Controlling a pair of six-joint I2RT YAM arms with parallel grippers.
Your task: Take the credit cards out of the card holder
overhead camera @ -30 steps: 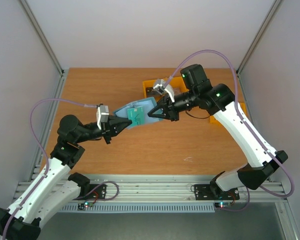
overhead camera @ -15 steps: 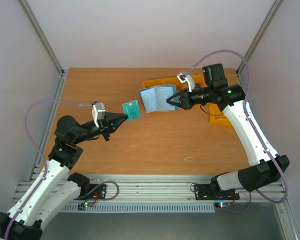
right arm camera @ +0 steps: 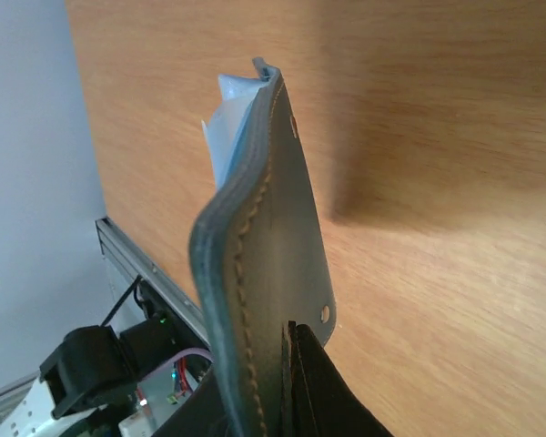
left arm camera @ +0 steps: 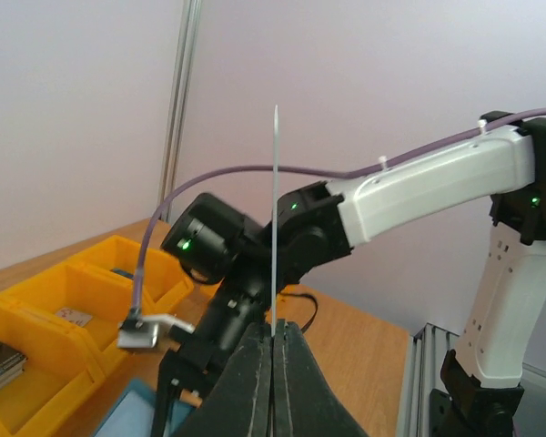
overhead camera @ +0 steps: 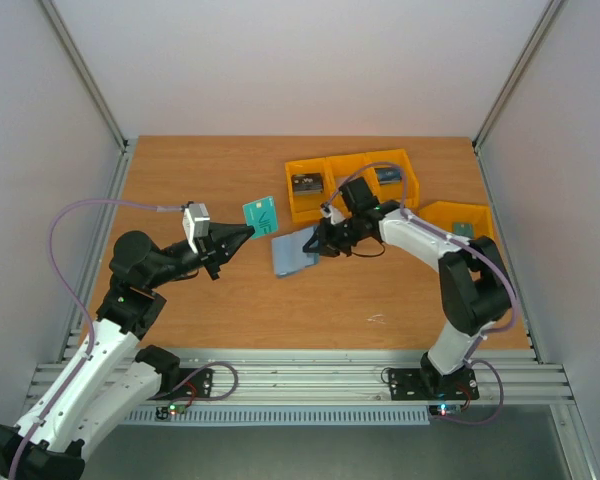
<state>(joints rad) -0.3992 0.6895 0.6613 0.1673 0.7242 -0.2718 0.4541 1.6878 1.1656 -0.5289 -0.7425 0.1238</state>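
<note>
One credit card (overhead camera: 262, 214) is now out, pinched in your left gripper (overhead camera: 247, 231); your right gripper (overhead camera: 316, 243) lowers the clamped card holder (overhead camera: 292, 254).

1. Card (overhead camera: 262, 215) sat clamped btwn L gripper (overhead camera: 246, 232) jaws, most of it sticking out past the tips.
2. Card holder (overhead camera: 292, 254) was pinched by one edge in R gripper (overhead camera: 317, 243) jaws, the rest reaching ahead of the tips, over the table (overhead camera: 180, 180).
3. Card & card holder were apart; the two sets of tips pointed twd each other.
4. Row of bins (overhead camera: 346, 165) lay just beside R jaws, far side.
5. One more bin (overhead camera: 435, 212) lay behind R jaws, by the arm.
</note>
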